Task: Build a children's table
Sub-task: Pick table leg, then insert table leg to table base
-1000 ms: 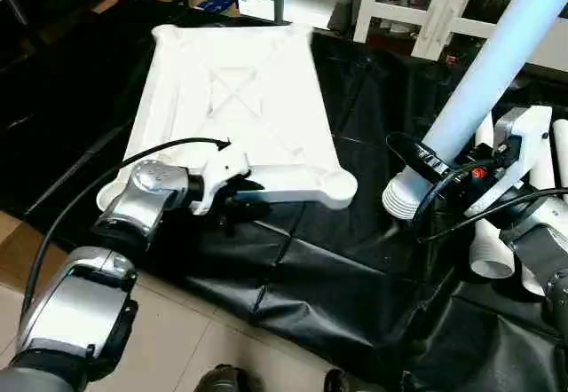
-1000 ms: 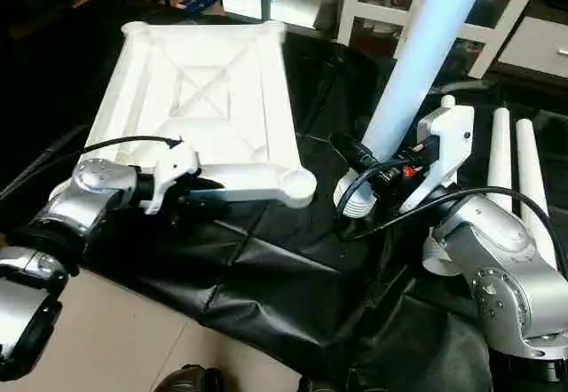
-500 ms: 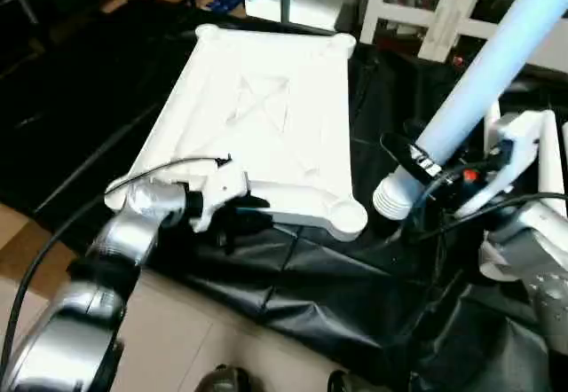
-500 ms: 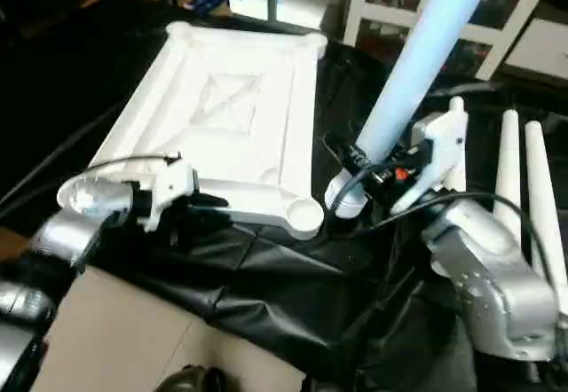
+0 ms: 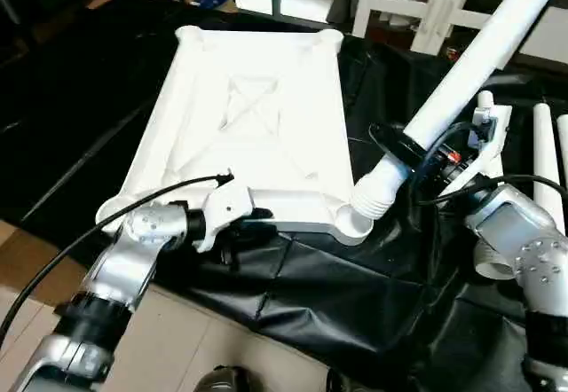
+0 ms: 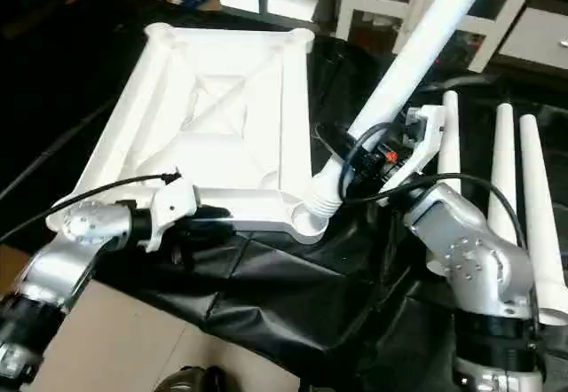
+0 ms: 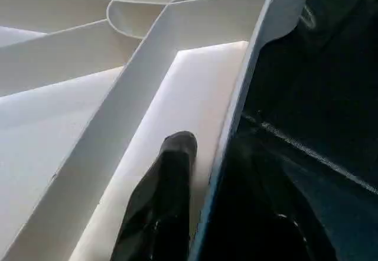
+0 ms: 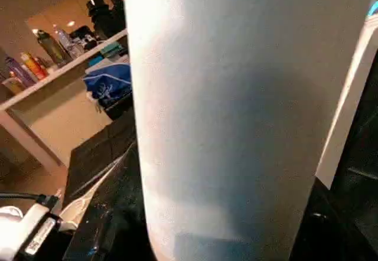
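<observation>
tabletop: your white plastic rectangular tabletop (image 5: 257,126) lies ribbed underside up on the black-draped desk (image 5: 80,99), its long axis running away from you and its near short edge at the desk's front.
left claw: your left claw (image 5: 244,230) is pinched on the near rim of the tabletop; in the left wrist view one black finger (image 7: 168,184) lies inside the rim wall and the other sits outside it.
right claw: your right claw (image 6: 359,166) is clamped around the long white cylindrical tube leg (image 5: 461,68), holding it near its ribbed lower end.
leg axis: the leg slants from upper right down to lower left, not upright; its ribbed tip (image 5: 373,199) is touching or just entering the round corner socket (image 5: 352,223) at the tabletop's near right corner.
key relation: the socket lies directly off the leg's lower tip, on the right arm's side, so the right arm does the seating. i judge you must tip the leg toward upright over the socket before pressing.
spare legs: more white tube legs (image 6: 506,179) lie on the desk to the right.
</observation>
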{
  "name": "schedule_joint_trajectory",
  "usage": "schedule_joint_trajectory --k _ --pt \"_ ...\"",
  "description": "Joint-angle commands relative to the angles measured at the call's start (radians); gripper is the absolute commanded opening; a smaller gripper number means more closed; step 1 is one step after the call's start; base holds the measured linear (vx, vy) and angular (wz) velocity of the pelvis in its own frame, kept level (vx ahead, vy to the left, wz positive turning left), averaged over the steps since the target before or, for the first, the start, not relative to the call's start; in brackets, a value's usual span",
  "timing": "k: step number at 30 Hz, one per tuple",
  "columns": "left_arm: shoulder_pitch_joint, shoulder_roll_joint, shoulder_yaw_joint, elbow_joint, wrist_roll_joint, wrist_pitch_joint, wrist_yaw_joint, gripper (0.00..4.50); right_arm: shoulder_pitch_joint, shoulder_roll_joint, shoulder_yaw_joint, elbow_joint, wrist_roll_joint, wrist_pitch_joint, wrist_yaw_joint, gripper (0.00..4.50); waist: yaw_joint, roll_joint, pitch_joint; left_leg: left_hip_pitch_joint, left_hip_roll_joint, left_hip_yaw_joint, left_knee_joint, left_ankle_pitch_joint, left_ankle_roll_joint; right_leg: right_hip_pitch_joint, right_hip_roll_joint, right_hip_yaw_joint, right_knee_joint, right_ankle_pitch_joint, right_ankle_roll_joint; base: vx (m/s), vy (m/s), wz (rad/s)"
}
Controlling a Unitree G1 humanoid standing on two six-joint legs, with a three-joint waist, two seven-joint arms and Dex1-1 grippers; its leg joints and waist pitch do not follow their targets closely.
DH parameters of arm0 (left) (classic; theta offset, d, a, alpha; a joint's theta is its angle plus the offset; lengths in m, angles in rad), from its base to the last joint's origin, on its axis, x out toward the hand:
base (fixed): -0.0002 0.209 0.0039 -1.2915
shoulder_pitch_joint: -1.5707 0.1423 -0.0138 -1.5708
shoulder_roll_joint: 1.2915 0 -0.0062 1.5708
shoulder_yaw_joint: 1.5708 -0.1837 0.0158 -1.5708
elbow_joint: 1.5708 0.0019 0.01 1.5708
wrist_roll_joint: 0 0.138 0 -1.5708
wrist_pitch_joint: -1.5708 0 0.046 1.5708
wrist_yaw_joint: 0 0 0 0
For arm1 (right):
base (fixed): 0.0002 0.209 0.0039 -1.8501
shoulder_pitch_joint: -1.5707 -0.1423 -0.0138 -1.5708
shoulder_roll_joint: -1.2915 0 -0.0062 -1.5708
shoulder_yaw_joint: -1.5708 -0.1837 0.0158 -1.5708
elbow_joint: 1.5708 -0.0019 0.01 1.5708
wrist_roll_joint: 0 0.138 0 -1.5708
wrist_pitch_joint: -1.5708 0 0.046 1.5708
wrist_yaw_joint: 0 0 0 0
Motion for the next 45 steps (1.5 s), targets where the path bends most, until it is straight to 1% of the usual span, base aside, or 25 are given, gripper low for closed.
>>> schedule_joint_trajectory --k 1,3,4,5,7,10,11,13,15,17,20,22,23,25,27,28,29,32,35,37,38,39,40,41,45 --pt "0.054 -0.01 -0.032 -0.016 -0.016 0.032 0.006 0.77 -0.023 -0.012 -0.048 0.009 0.064 0.047 -0.007 1.83 -0.001 -0.016 -0.046 0.022 0.071 -0.032 -0.077 -0.09 0.093 0.04 -0.068 0.038 -0.058 -0.126 -0.254 0.0 0.0 0.0" --pt "0.068 -0.017 -0.024 -0.039 -0.016 0.029 0.026 0.77 -0.038 -0.01 -0.072 0.024 0.108 0.085 -0.023 1.83 -0.002 -0.016 -0.043 0.024 0.069 -0.03 -0.076 -0.074 0.1 0.038 -0.064 0.038 -0.058 -0.112 -0.256 0.0 0.0 0.0" --pt "0.076 -0.027 -0.013 -0.055 -0.024 0.031 0.045 0.77 -0.047 -0.007 -0.091 0.039 0.149 0.118 -0.041 1.83 -0.003 -0.021 -0.04 0.022 0.068 -0.029 -0.077 -0.071 0.104 0.037 -0.063 0.037 -0.058 -0.11 -0.255 0.0 0.0 0.0" --pt "0.084 -0.037 -0.002 -0.072 -0.036 0.038 0.059 0.77 -0.055 -0.005 -0.108 0.056 0.188 0.153 -0.061 1.83 -0.002 -0.02 -0.041 0.023 0.068 -0.029 -0.076 -0.057 0.108 0.04 -0.066 0.039 -0.056 -0.095 -0.261 0.0 0.0 0.0" --pt "0.094 -0.041 0.004 -0.094 -0.043 0.048 0.065 0.77 -0.06 -0.006 -0.116 0.074 0.205 0.18 -0.075 1.83 0.0 -0.018 -0.041 0.023 0.067 -0.027 -0.073 -0.023 0.115 0.038 -0.061 0.037 -0.05 -0.05 -0.27 0.0 0.0 0.0" --pt "0.106 -0.039 0.005 -0.115 -0.037 0.055 0.071 0.77 -0.064 -0.006 -0.125 0.09 0.226 0.21 -0.083 1.83 0.002 -0.021 -0.045 0.021 0.065 -0.026 -0.068 0.028 0.131 0.041 -0.059 0.037 -0.041 0.023 -0.278 0.0 0.0 0.0" --pt "0.115 -0.034 0.004 -0.128 -0.034 0.063 0.074 0.77 -0.068 -0.003 -0.138 0.101 0.254 0.234 -0.092 1.83 0.002 -0.022 -0.044 0.02 0.065 -0.024 -0.066 0.049 0.145 0.038 -0.057 0.036 -0.039 0.057 -0.281 0.0 0.0 0.0" --pt "0.122 -0.032 0.008 -0.136 -0.037 0.066 0.081 0.77 -0.075 0.004 -0.161 0.112 0.293 0.256 -0.113 1.83 0.004 -0.02 -0.041 0.02 0.066 -0.023 -0.066 0.037 0.155 0.038 -0.059 0.037 -0.041 0.046 -0.288 0.0 0.0 0.0" --pt "0.123 -0.038 0.016 -0.138 -0.039 0.059 0.092 0.77 -0.077 0.004 -0.166 0.114 0.297 0.259 -0.119 1.83 0.004 -0.02 -0.039 0.022 0.068 -0.023 -0.068 0.024 0.147 0.036 -0.059 0.036 -0.043 0.016 -0.286 0.0 0.0 0.0" --pt "0.133 -0.056 0.034 -0.162 -0.061 0.071 0.121 0.77 -0.093 0.008 -0.191 0.129 0.338 0.284 -0.167 1.83 0.003 -0.02 -0.04 0.023 0.069 -0.023 -0.069 0.025 0.139 0.038 -0.059 0.036 -0.043 0.014 -0.288 0.0 0.0 0.0" --pt "0.144 -0.05 0.031 -0.175 -0.063 0.08 0.116 0.77 -0.093 0.004 -0.187 0.124 0.33 0.29 -0.165 1.83 0.003 -0.021 -0.04 0.022 0.067 -0.021 -0.068 0.017 0.13 0.038 -0.06 0.037 -0.043 0.004 -0.288 0.0 0.0 0.0" --pt "0.152 -0.043 0.023 -0.181 -0.061 0.084 0.106 0.77 -0.091 -0.004 -0.174 0.109 0.309 0.283 -0.156 1.83 0.003 -0.022 -0.04 0.022 0.066 -0.02 -0.068 0.014 0.127 0.038 -0.059 0.037 -0.044 -0.001 -0.284 0.0 0.0 0.0" --pt "0.156 -0.035 0.016 -0.18 -0.05 0.075 0.106 0.77 -0.089 -0.011 -0.14 0.075 0.25 0.251 -0.152 1.83 0.004 -0.022 -0.041 0.021 0.067 -0.021 -0.068 0.021 0.126 0.038 -0.058 0.036 -0.042 0.006 -0.279 0.0 0.0 0.0" --pt "0.16 -0.029 0.01 -0.176 -0.039 0.064 0.107 0.77 -0.098 -0.01 -0.122 0.042 0.221 0.226 -0.154 1.83 0.003 -0.022 -0.043 0.021 0.065 -0.021 -0.067 0.039 0.126 0.038 -0.056 0.035 -0.039 0.03 -0.273 0.0 0.0 0.0" --pt "0.165 -0.025 0.001 -0.18 -0.034 0.06 0.1 0.77 -0.102 -0.051 -0.045 -0.009 0.131 0.186 -0.112 1.83 0.003 -0.019 -0.045 0.023 0.066 -0.021 -0.065 0.046 0.129 0.038 -0.054 0.034 -0.037 0.052 -0.271 0.0 0.0 0.0" --pt "0.168 -0.024 -0.003 -0.186 -0.032 0.06 0.099 0.77 -0.099 -0.066 -0.016 -0.021 0.105 0.178 -0.097 1.83 0.004 -0.02 -0.045 0.023 0.066 -0.021 -0.065 0.05 0.128 0.039 -0.054 0.034 -0.036 0.06 -0.27 0.0 0.0 0.0" --pt "0.169 -0.024 -0.008 -0.192 -0.031 0.062 0.096 0.77 -0.096 -0.074 0.005 -0.026 0.096 0.178 -0.083 1.83 0.005 -0.019 -0.046 0.024 0.067 -0.021 -0.064 0.05 0.131 0.04 -0.055 0.035 -0.035 0.073 -0.272 0.0 0.0 0.0" --pt "0.168 -0.025 -0.012 -0.194 -0.029 0.06 0.097 0.77 -0.092 -0.076 0.016 -0.028 0.095 0.176 -0.067 1.83 0.007 -0.018 -0.047 0.024 0.068 -0.02 -0.064 0.03 0.136 0.041 -0.058 0.038 -0.037 0.061 -0.282 0.0 0.0 0.0" --pt "0.16 -0.023 -0.021 -0.189 -0.022 0.052 0.107 0.77 -0.068 -0.114 0.087 -0.057 0.015 0.137 -0.007 1.83 0.009 -0.016 -0.05 0.025 0.069 -0.021 -0.063 0.028 0.128 0.042 -0.056 0.036 -0.034 0.059 -0.286 0.0 0.0 0.0" --pt "0.158 -0.023 -0.022 -0.188 -0.022 0.05 0.108 0.77 -0.062 -0.123 0.105 -0.064 -0.007 0.125 0.008 1.83 0.011 -0.017 -0.051 0.024 0.068 -0.021 -0.06 0.045 0.133 0.043 -0.056 0.038 -0.03 0.094 -0.287 0.0 0.0 0.0" --pt "0.157 -0.024 -0.024 -0.19 -0.023 0.05 0.109 0.77 -0.053 -0.143 0.14 -0.075 -0.05 0.093 0.038 1.83 0.012 -0.015 -0.055 0.023 0.068 -0.022 -0.058 0.055 0.139 0.044 -0.058 0.037 -0.027 0.117 -0.292 0.0 0.0 0.0" --pt "0.156 -0.024 -0.025 -0.191 -0.021 0.048 0.11 0.77 -0.047 -0.161 0.176 -0.084 -0.095 0.059 0.057 1.83 0.011 -0.017 -0.055 0.023 0.067 -0.021 -0.057 0.059 0.144 0.046 -0.057 0.037 -0.026 0.129 -0.295 0.0 0.0 0.0" --pt "0.155 -0.024 -0.025 -0.19 -0.021 0.047 0.11 0.77 -0.046 -0.165 0.183 -0.085 -0.104 0.053 0.06 1.83 0.013 -0.017 -0.055 0.023 0.068 -0.021 -0.057 0.059 0.145 0.046 -0.057 0.037 -0.026 0.132 -0.296 0.0 0.0 0.0" --pt "0.153 -0.023 -0.027 -0.187 -0.018 0.04 0.112 0.77 -0.045 -0.173 0.211 -0.087 -0.148 0.023 0.062 1.83 0.012 -0.017 -0.054 0.022 0.068 -0.021 -0.056 0.055 0.148 0.046 -0.058 0.038 -0.026 0.13 -0.299 0.0 0.0 0.0" --pt "0.153 -0.021 -0.029 -0.188 -0.017 0.038 0.114 0.77 -0.046 -0.174 0.231 -0.083 -0.183 -0.004 0.066 1.83 0.012 -0.017 -0.053 0.023 0.069 -0.022 -0.056 0.043 0.151 0.046 -0.059 0.038 -0.026 0.118 -0.305 0.0 0.0 0.0"
